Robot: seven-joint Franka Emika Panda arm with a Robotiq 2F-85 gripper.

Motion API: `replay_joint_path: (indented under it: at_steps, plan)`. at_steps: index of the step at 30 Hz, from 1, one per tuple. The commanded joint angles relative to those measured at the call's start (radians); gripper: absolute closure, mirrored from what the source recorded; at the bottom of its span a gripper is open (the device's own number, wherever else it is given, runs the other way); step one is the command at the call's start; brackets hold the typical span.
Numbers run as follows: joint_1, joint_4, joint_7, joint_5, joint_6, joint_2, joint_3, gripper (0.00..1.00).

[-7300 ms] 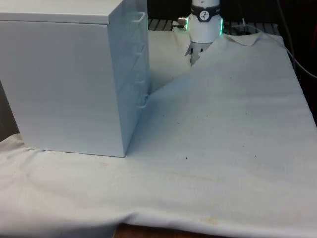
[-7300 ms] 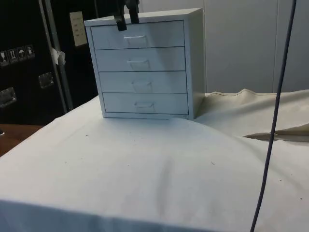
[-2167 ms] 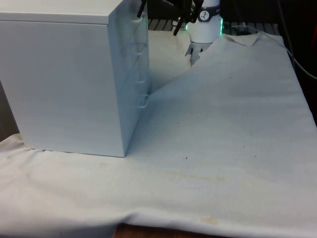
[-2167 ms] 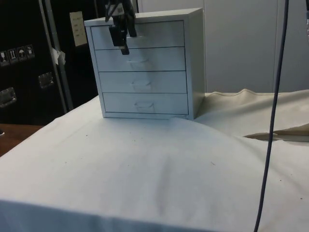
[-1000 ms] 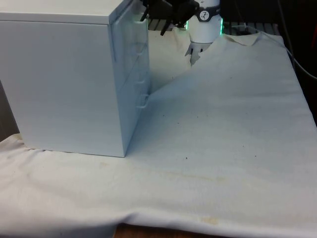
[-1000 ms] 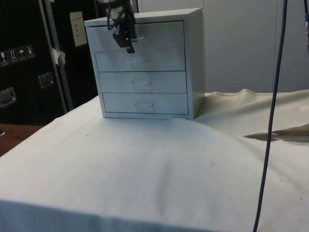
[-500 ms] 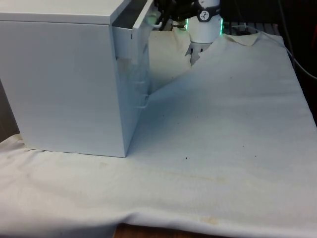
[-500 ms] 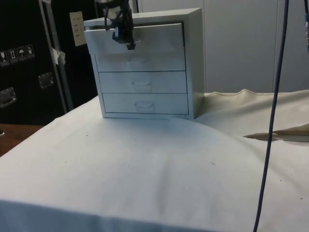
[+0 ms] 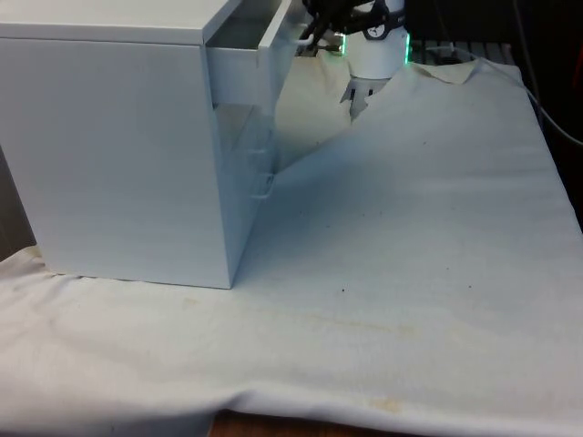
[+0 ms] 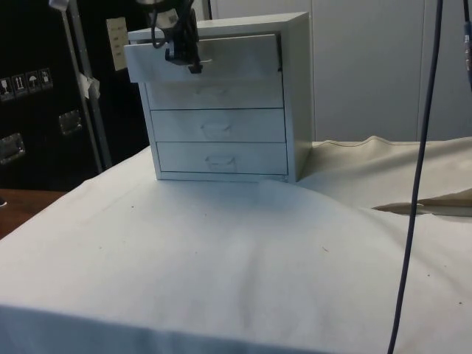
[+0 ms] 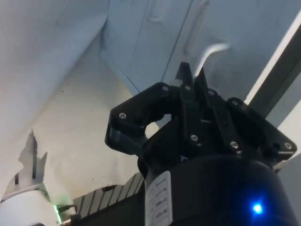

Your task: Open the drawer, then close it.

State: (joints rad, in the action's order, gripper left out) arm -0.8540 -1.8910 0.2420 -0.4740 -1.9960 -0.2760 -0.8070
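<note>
A white chest of drawers (image 9: 118, 137) with several drawers stands at the front view's left. Its top drawer (image 10: 228, 59) is pulled partly out, and its open top (image 9: 244, 35) shows in the front view. My black gripper (image 10: 192, 65) is at the front of that drawer, shut on the top drawer's handle (image 11: 210, 51). In the wrist view the closed fingers (image 11: 187, 77) pinch the thin curved handle. The gripper (image 9: 308, 29) is just beyond the drawer's front. The lower drawers (image 10: 217, 125) sit flush and closed.
The white cloth (image 9: 410, 237) spreads in front of the chest and has a raised fold (image 10: 413, 203) at the side view's right. A dark cable (image 10: 417, 184) hangs down there.
The top drawer has slid out of the chest, drawn by my gripper on its handle. The gripper has moved away from the chest with it.
</note>
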Motion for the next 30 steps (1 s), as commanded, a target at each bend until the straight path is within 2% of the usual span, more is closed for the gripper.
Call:
replay_joint_path:
  at_steps: [1,5,6,7,9,13,14,15,22,23,24,29,30]
  plan:
    - [-0.008,0.008,0.007,-0.009,0.015,-0.002,0.002,1.0]
    - [-0.008,0.017,0.023,-0.018,0.034,-0.004,0.016,1.0]
    - [-0.001,0.011,0.019,-0.012,0.022,-0.002,0.019,1.0]
    - [-0.008,0.019,0.026,-0.021,0.038,-0.004,0.02,1.0]
    - [-0.009,0.024,0.035,-0.027,0.048,-0.005,0.029,1.0]
    - [-0.008,0.033,0.057,-0.036,0.067,-0.009,0.05,1.0]
    - [-0.001,0.026,0.05,-0.03,0.053,-0.005,0.049,1.0]
    - [-0.008,0.035,0.061,-0.037,0.069,-0.01,0.054,1.0]
    - [-0.007,0.055,0.097,-0.038,0.094,-0.028,0.091,1.0]
    - [-0.002,0.046,0.094,-0.036,0.081,-0.022,0.091,1.0]
    - [-0.007,0.058,0.102,-0.038,0.098,-0.031,0.096,1.0]
    - [-0.008,0.073,0.128,-0.038,0.117,-0.043,0.119,1.0]
    - [-0.002,0.07,0.13,-0.036,0.108,-0.042,0.124,1.0]
